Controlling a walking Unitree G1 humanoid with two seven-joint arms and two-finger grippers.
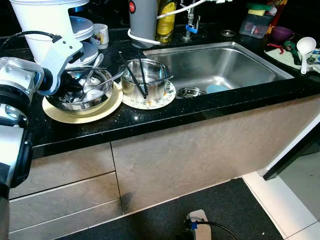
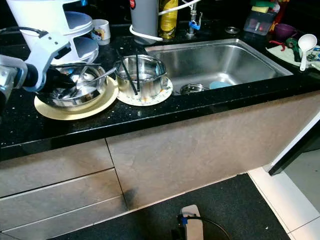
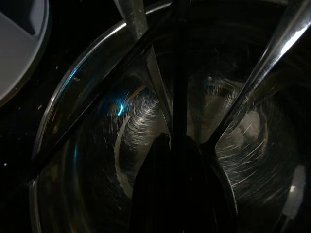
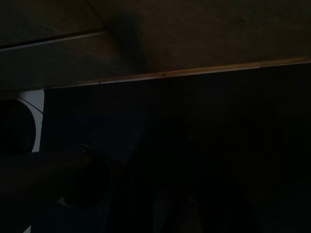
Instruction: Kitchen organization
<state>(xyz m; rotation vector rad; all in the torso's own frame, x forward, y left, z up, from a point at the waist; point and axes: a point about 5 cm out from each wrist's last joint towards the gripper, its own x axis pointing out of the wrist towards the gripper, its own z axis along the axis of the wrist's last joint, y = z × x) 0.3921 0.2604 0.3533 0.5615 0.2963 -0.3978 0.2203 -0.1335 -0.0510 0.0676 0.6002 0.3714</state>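
A steel bowl (image 1: 95, 95) with spoons (image 3: 272, 63) and thin black sticks in it sits on a yellow plate (image 1: 85, 116) at the counter's left. My left gripper (image 3: 177, 160) reaches down inside this bowl. Its dark fingers (image 3: 150, 194) stand close on either side of a black chopstick (image 3: 180, 87). To the right of the bowl stands a steel pot (image 1: 150, 82) holding two black chopsticks (image 1: 142, 75), on a patterned plate (image 1: 165, 100). My right arm hangs idle in the shade by the cabinet front.
The steel sink (image 1: 220, 65) holds a blue item (image 1: 217, 88) near the drain. A white appliance (image 1: 45, 25), a mug (image 1: 100, 35), a grey canister (image 1: 142, 20) and an oil bottle (image 1: 166, 20) line the back. At the far right are a white ladle (image 1: 305, 50) and a purple bowl (image 1: 282, 33).
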